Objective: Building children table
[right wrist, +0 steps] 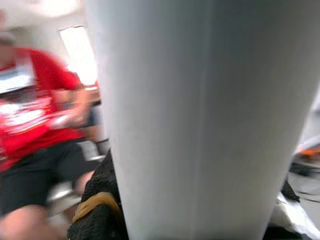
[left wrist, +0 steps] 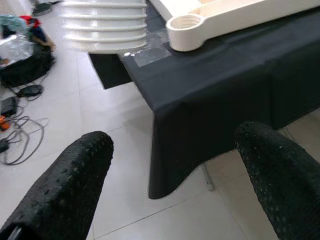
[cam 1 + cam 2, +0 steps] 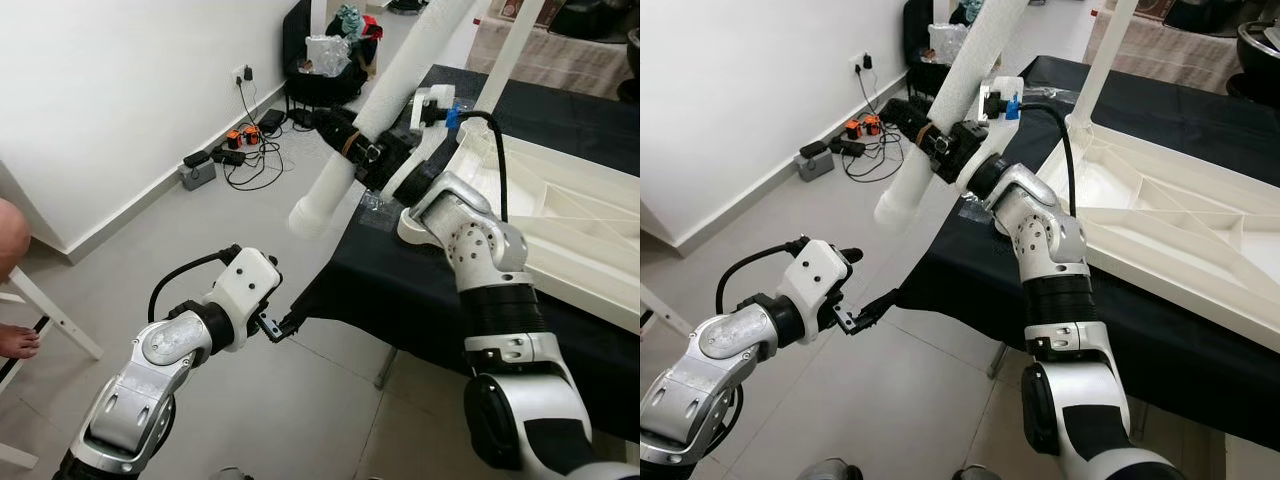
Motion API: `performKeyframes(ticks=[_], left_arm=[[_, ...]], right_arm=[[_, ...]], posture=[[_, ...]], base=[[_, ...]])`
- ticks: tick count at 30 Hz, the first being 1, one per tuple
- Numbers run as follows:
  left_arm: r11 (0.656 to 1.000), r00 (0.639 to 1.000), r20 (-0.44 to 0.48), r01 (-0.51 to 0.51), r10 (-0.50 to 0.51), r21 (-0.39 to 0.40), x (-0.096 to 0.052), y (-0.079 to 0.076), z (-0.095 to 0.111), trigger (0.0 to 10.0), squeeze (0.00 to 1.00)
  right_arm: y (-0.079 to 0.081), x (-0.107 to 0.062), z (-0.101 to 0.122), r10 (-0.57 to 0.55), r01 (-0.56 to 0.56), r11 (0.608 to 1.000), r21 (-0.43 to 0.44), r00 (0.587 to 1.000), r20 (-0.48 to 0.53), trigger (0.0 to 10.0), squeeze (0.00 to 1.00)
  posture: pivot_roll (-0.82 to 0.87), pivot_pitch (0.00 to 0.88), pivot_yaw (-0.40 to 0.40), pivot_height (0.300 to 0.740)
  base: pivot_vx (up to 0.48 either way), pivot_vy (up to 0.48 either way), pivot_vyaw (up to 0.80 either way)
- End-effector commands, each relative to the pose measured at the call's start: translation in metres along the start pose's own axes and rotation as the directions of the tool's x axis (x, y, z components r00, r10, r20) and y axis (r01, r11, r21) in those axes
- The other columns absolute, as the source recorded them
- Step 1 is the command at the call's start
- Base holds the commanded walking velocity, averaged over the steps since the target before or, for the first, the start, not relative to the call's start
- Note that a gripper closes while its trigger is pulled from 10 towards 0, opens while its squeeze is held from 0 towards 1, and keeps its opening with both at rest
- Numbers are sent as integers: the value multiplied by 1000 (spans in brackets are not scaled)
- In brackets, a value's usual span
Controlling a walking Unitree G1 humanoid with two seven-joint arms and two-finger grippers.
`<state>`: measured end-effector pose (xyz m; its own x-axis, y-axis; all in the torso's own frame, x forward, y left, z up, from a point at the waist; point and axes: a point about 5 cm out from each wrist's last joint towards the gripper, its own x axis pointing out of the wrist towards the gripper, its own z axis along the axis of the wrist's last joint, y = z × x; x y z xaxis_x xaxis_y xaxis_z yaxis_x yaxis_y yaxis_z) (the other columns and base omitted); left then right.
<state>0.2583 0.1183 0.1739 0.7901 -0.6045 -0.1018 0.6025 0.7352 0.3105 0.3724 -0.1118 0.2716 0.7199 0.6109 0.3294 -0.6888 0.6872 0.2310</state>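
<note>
Fingers of your right gripper (image 3: 350,143) are clamped round a white table leg (image 3: 375,110), which slants up over the near corner of the black cloth (image 3: 420,290), its ridged lower end hanging off the edge above the floor (image 3: 200,250). On the cloth just beside that arm lies the upturned white tabletop (image 3: 570,225), another leg (image 3: 510,55) already standing up from its far corner; its near corner socket (image 2: 185,31) sits open at the cloth's edge. Your left gripper (image 3: 278,327) hovers high over the tiles just short of the cloth's hanging corner, fingers (image 2: 65,185) spread and holding nothing. Cables and chargers (image 3: 235,150) lie by the wall, a person's bare foot (image 3: 18,342) at the far left.
</note>
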Motion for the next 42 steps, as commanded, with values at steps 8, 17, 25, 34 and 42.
performKeyframes(ticks=[8,17,25,34,42], left_arm=[[955,946,132,-295,296,-30,4,20,25,10000,0],[909,890,184,-413,417,-58,6,31,40,10000,0],[863,837,213,-497,503,-88,3,47,48,10000,0],[819,785,241,-565,570,-96,-1,62,55,10000,0],[812,776,250,-578,579,-86,-2,65,58,10000,0]], right_arm=[[-22,-8,31,-365,414,849,-330,909,201,10000,0],[-23,-13,31,-417,486,793,-366,872,256,10000,0],[-21,-12,28,-439,518,761,-390,854,278,10000,0],[-16,-8,30,-430,530,744,-408,846,314,10000,0],[-13,-6,33,-424,533,744,-403,843,332,10000,0]], posture=[[51,75,-58,740],[54,61,-62,740],[53,49,-61,740],[57,46,-67,740],[55,49,-61,740]], base=[[0,0,0],[0,0,-350],[0,0,-788],[83,0,-263],[398,0,0]])
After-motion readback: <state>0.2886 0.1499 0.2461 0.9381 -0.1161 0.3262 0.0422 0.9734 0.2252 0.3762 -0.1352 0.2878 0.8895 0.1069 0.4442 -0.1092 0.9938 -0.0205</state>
